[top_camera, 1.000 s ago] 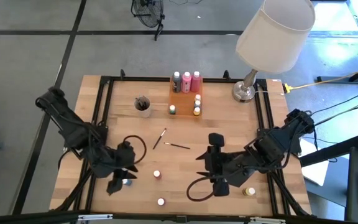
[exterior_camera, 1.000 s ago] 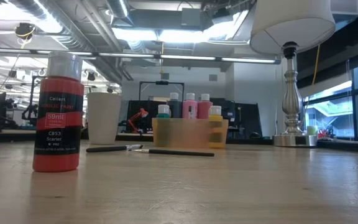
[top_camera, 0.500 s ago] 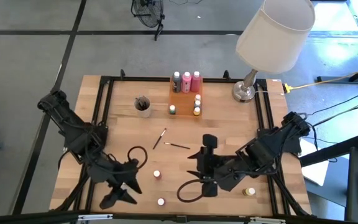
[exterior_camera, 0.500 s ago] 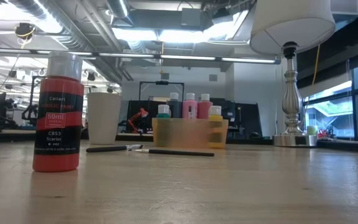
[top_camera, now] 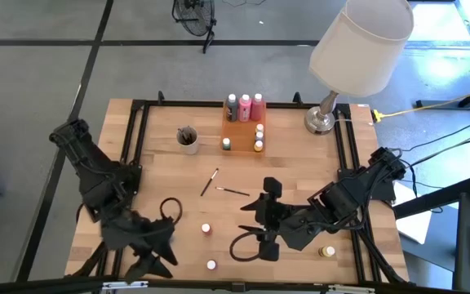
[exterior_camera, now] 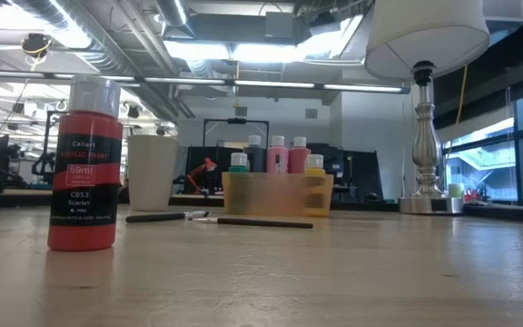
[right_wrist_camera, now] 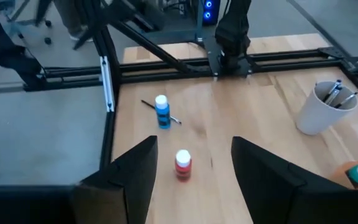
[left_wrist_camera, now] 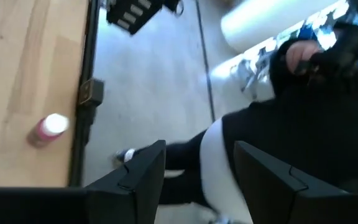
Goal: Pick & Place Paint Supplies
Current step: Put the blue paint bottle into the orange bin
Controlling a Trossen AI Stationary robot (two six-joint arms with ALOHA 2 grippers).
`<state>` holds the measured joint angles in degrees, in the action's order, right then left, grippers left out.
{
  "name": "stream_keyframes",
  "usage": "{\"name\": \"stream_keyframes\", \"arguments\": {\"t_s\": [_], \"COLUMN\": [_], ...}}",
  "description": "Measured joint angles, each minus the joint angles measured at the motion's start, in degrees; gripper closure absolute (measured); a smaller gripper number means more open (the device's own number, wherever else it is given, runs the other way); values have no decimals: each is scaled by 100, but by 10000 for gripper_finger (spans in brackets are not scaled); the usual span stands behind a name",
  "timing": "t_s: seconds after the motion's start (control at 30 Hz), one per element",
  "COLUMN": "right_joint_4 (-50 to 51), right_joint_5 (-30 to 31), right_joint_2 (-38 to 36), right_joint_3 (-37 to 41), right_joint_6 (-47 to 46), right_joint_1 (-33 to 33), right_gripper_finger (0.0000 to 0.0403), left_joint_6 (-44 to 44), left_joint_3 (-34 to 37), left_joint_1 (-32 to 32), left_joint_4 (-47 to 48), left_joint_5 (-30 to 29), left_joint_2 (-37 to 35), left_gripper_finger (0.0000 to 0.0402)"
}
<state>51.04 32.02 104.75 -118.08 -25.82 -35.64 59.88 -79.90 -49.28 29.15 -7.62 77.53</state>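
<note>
Three squeeze bottles [top_camera: 245, 106] stand in the orange tray [top_camera: 241, 129], with small pots [top_camera: 259, 139] in it too. Two paintbrushes [top_camera: 223, 187] lie mid-table. A red pot [top_camera: 206, 229], a pink pot [top_camera: 211, 265] and a yellow pot [top_camera: 327, 251] stand near the near edge. A blue pot [right_wrist_camera: 161, 112] stands upright in the right wrist view. My left gripper [top_camera: 157, 255] is open at the near left, pointing past the near edge. My right gripper [top_camera: 263, 222] hangs open above mid-table, nothing between its fingers.
A white cup [top_camera: 188, 137] holding brushes stands at the far left of the tray. A lamp [top_camera: 323, 118] stands at the far right. A black rail [top_camera: 133, 163] frames the table. A person's legs [left_wrist_camera: 278, 124] show beyond the near edge.
My left gripper has drawn away from the blue pot toward the table's near edge, its fingers spreading and its wrist turning. My right gripper has shifted slightly toward the table's left. The pots and brushes stand where they were.
</note>
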Motion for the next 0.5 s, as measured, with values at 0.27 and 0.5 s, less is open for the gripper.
{"name": "stream_keyframes", "arguments": {"t_s": [0.27, 0.5], "right_joint_4": [-137, -176], "right_joint_5": [-8, -10], "right_joint_2": [0, 0], "right_joint_3": [0, 0], "right_joint_6": [-97, -59], "right_joint_1": [0, 2], "right_gripper_finger": [195, 195], "left_joint_6": [114, -696], "left_joint_3": [2, 2], "left_joint_1": [-843, -1013], "left_joint_4": [7, -825], "left_joint_5": [-2119, -1997], "left_joint_2": [16, 56], "left_gripper_finger": [214, 210]}}
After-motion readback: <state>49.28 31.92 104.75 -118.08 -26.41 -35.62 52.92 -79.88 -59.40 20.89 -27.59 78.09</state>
